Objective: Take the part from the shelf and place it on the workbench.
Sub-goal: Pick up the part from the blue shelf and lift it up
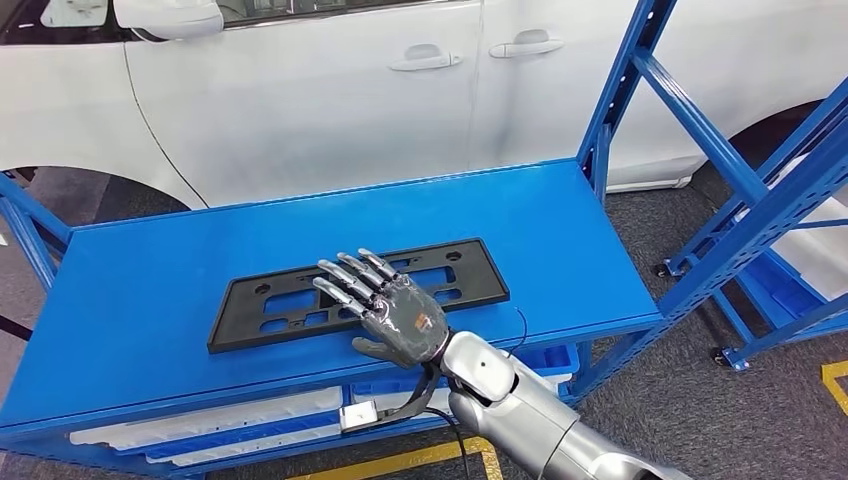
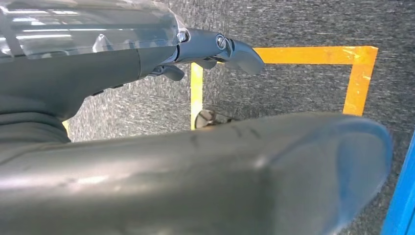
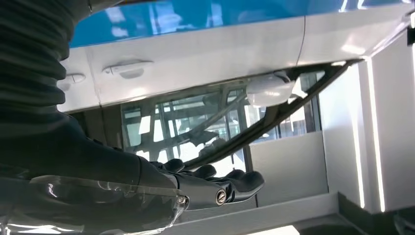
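The part, a flat black plate with cut-outs, lies flat on the blue surface, its long side running across the top and tilting slightly up toward the robot's right. It sits near the front edge and roughly in the middle, within easy reach of the arm.

The right hand is over the part's middle, palm down, with its fingers straight and spread across the plate. Nothing is pinched or wrapped: the hand is released, not grasping. Whether the palm presses the part or hovers just above it cannot be told. A flat hand like this suits letting go of a thin plate, or steadying it so it lies flush, better than lifting it. In the right wrist view the dark fingers reach forward, side by side and uncurled.

The left hand hangs at the robot's side over grey floor with yellow tape, taking no part; its fingers look loosely extended and hold nothing.

Behind the surface stands a white car, its doors close to the far edge. A blue shelf rises to the right. White trays lie on the level under the top.

With the part resting on the blue top, the placing looks done or nearly so.
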Available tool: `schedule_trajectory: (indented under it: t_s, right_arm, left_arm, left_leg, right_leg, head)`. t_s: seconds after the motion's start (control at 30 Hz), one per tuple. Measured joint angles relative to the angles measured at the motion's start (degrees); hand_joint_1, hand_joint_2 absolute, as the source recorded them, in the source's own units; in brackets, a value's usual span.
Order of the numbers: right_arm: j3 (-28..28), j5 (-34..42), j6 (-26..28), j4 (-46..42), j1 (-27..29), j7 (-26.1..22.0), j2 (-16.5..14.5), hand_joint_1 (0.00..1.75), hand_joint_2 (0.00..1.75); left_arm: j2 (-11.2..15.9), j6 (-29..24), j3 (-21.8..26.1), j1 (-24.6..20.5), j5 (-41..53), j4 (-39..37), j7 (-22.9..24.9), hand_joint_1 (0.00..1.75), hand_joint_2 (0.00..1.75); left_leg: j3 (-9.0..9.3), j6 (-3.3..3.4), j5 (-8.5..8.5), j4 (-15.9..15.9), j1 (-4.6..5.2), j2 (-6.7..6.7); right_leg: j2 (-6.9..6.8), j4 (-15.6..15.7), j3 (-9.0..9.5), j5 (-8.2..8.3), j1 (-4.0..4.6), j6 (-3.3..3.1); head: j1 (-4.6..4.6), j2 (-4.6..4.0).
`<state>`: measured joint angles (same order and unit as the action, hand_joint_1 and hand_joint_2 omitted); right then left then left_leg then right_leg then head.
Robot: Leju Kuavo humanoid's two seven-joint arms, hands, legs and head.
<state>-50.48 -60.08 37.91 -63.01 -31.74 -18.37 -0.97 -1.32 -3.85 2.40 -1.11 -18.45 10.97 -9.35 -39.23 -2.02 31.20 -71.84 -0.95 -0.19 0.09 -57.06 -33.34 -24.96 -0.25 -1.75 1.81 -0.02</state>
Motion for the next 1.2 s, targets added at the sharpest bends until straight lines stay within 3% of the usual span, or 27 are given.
schedule_trajectory:
  t_s: [0.07, 0.13, 0.23, 0.3, 0.4, 0.43, 0.47, 0.5, 0.6, 0.67, 0.8, 0.83, 0.9, 0.97, 1.0, 1.03, 1.1, 1.13, 1.2]
  right_arm:
    - [-0.13, -1.61, -0.19, 0.79, -0.07, 0.14, 0.07, 0.00, 1.75]
    - [-0.34, -3.29, -0.05, 2.01, -0.29, 0.24, 0.10, 0.00, 1.75]
    - [-1.10, -4.82, -0.17, 4.56, -0.69, 0.18, 0.04, 0.00, 1.75]
    - [-1.59, -5.16, -0.57, 6.22, -0.90, 0.13, -0.11, 0.00, 1.75]
    - [-2.18, -5.33, -0.96, 8.42, -1.06, 0.10, -0.23, 0.00, 1.75]
    - [-2.41, -5.35, -1.10, 9.09, -1.05, 0.06, -0.24, 0.00, 1.75]
    - [-2.62, -5.36, -1.29, 9.75, -1.05, 0.02, -0.24, 0.00, 1.75]
    - [-2.80, -5.35, -1.52, 10.40, -1.07, -0.04, -0.25, 0.00, 1.75]
    - [-3.07, -5.05, -1.86, 12.76, -1.50, -0.34, -0.44, 0.00, 1.75]
    - [-3.25, -4.76, -1.65, 14.62, -2.13, -0.63, -0.87, 0.00, 1.75]
    - [-3.53, -5.21, -0.07, 19.12, -4.00, -0.13, -3.07, 0.00, 1.75]
    - [-3.68, -5.46, 0.34, 20.40, -4.46, 0.26, -3.82, 0.00, 1.75]
    - [-4.09, -6.12, 1.17, 22.81, -5.06, 1.32, -5.32, 0.00, 1.75]
    - [-4.35, -6.87, 1.80, 24.61, -5.33, 2.44, -6.63, 0.00, 1.75]
    - [-4.40, -7.22, 1.96, 25.32, -5.47, 2.97, -7.29, 0.00, 1.75]
    - [-4.40, -7.47, 2.06, 25.82, -5.62, 3.46, -7.86, 0.00, 1.75]
    - [-4.39, -7.87, 2.11, 26.62, -6.04, 4.35, -9.16, 0.00, 1.75]
    - [-4.38, -8.13, 2.12, 26.93, -6.26, 4.81, -9.77, 0.00, 1.75]
    - [-4.28, -8.95, 2.13, 27.44, -6.55, 5.75, -10.99, 0.00, 1.75]
  left_arm:
    - [0.17, 0.05, -0.09, 0.00, -0.01, 0.00, -0.08, 0.00, 0.00]
    - [0.29, 0.05, -0.17, -0.06, 0.01, 0.00, -0.16, 0.00, 0.00]
    - [0.33, 0.05, -0.25, -0.09, 0.08, 0.00, -0.26, 0.00, 0.00]
    - [0.34, 0.05, -0.30, -0.08, 0.11, 0.00, -0.29, 0.00, 0.00]
    - [0.39, 0.05, -0.33, -0.12, 0.11, 0.00, -0.32, 0.00, 0.00]
    - [0.40, 0.05, -0.33, -0.08, 0.13, 0.00, -0.34, 0.00, 0.00]
    - [0.42, 0.05, -0.34, -0.02, 0.15, 0.00, -0.38, 0.00, 0.00]
    - [0.43, 0.04, -0.34, 0.02, 0.18, 0.00, -0.41, 0.00, 0.00]
    - [0.43, 0.03, -0.40, 0.02, 0.29, 0.00, -0.46, 0.00, 0.00]
    - [0.45, 0.04, -0.44, 0.02, 0.36, 0.00, -0.45, 0.00, 0.00]
    - [0.61, 0.11, -0.52, -0.09, 0.66, 0.00, -0.48, 0.00, 0.00]
    - [0.67, 0.16, -0.56, -0.13, 0.82, 0.00, -0.50, 0.00, 0.00]
    - [0.76, 0.22, -0.66, -0.16, 1.16, 0.00, -0.51, 0.00, 0.00]
    - [0.87, 0.22, -0.74, -0.11, 1.44, 0.00, -0.49, 0.00, 0.00]
    - [0.92, 0.22, -0.78, -0.08, 1.59, 0.00, -0.48, 0.00, 0.00]
    - [0.97, 0.22, -0.81, -0.09, 1.74, 0.00, -0.46, 0.00, 0.00]
    - [1.10, 0.23, -0.86, -0.18, 2.03, 0.00, -0.43, 0.00, 0.00]
    - [1.17, 0.23, -0.88, -0.23, 2.15, 0.00, -0.42, 0.00, 0.00]
    - [1.26, 0.25, -0.91, -0.30, 2.31, 0.00, -0.38, 0.00, 0.00]
  left_leg:
    - [3.87, 0.17, -4.02, 8.27, -0.10, 0.01]
    - [6.32, 0.77, -5.72, 13.55, 0.02, -0.08]
    - [6.53, 1.89, -5.87, 14.32, 0.15, -0.18]
    - [6.61, 2.63, -6.14, 14.60, 0.03, -0.14]
    - [6.45, 3.12, -6.25, 14.68, 0.00, -0.09]
    - [6.42, 3.15, -6.25, 14.67, 0.02, -0.09]
    - [6.43, 3.13, -6.23, 14.65, 0.03, -0.10]
    - [6.50, 3.09, -6.21, 14.65, 0.03, -0.14]
    - [6.78, 2.71, -5.99, 14.57, 0.14, -0.26]
    - [6.74, 2.14, -5.84, 14.51, 0.29, -0.25]
    - [6.33, 0.73, -4.68, 13.20, 0.19, -0.12]
    - [5.34, 0.44, -3.29, 10.93, 0.12, -0.12]
    - [1.88, -0.03, 0.46, 3.40, 0.03, -0.11]
    - [-0.73, -0.32, 2.02, -2.04, 0.00, -0.10]
    - [-0.54, -0.35, 1.09, -1.58, 0.00, -0.10]
    - [0.78, -0.30, -0.80, 1.26, 0.00, -0.09]
    - [4.78, 0.07, -4.58, 9.67, 0.09, -0.04]
    - [6.15, 0.40, -5.52, 12.62, 0.17, -0.03]
    - [6.88, 1.06, -5.64, 14.40, 0.42, -0.08]
  right_leg:
    - [0.11, -0.25, 0.16, -0.25, 0.07, 0.36]
    - [0.19, -0.54, 0.10, -0.45, 0.30, 0.88]
    - [0.21, -0.66, 0.00, -0.52, 0.31, 1.79]
    - [0.17, -2.61, -0.82, -1.98, 0.11, 2.45]
    - [0.12, -13.60, -6.07, -7.46, -0.12, 3.07]
    - [0.11, -16.94, -7.77, -8.49, -0.16, 3.16]
    - [0.11, -18.10, -8.44, -8.29, -0.16, 3.16]
    - [0.09, -16.82, -7.91, -6.95, -0.16, 3.06]
    - [0.02, -4.86, -2.18, -1.25, 0.03, 2.30]
    - [0.05, -0.83, -0.37, -0.25, 0.33, 1.77]
    - [0.18, -0.01, -0.03, 0.03, 0.16, 0.43]
    - [0.12, 0.23, 0.11, 0.14, 0.04, 0.12]
    - [0.03, 0.29, 0.17, 0.12, 0.12, -0.21]
    - [0.03, 0.21, 0.19, 0.05, 0.21, -0.29]
    - [0.06, 0.13, 0.23, 0.01, 0.22, -0.28]
    - [0.11, 0.02, 0.29, -0.07, 0.22, -0.24]
    - [0.22, -0.33, 0.29, -0.30, 0.37, 0.02]
    - [0.28, -0.48, 0.20, -0.38, 0.49, 0.23]
    - [0.35, -0.63, 0.00, -0.40, 0.66, 0.71]
  head:
    - [0.00, 0.00]
    - [-0.01, 0.00]
    - [0.00, 0.00]
    - [-0.01, 0.00]
    - [0.00, 0.00]
    - [0.00, 0.00]
    - [0.00, 0.00]
    - [0.00, 0.00]
    - [-0.01, 0.00]
    - [-0.01, 0.00]
    - [0.00, 0.00]
    - [0.00, 0.00]
    - [0.00, 0.00]
    - [0.00, 0.00]
    - [0.00, 0.00]
    - [0.00, 0.00]
    - [0.00, 0.00]
    - [0.00, 0.00]
    - [0.00, 0.00]
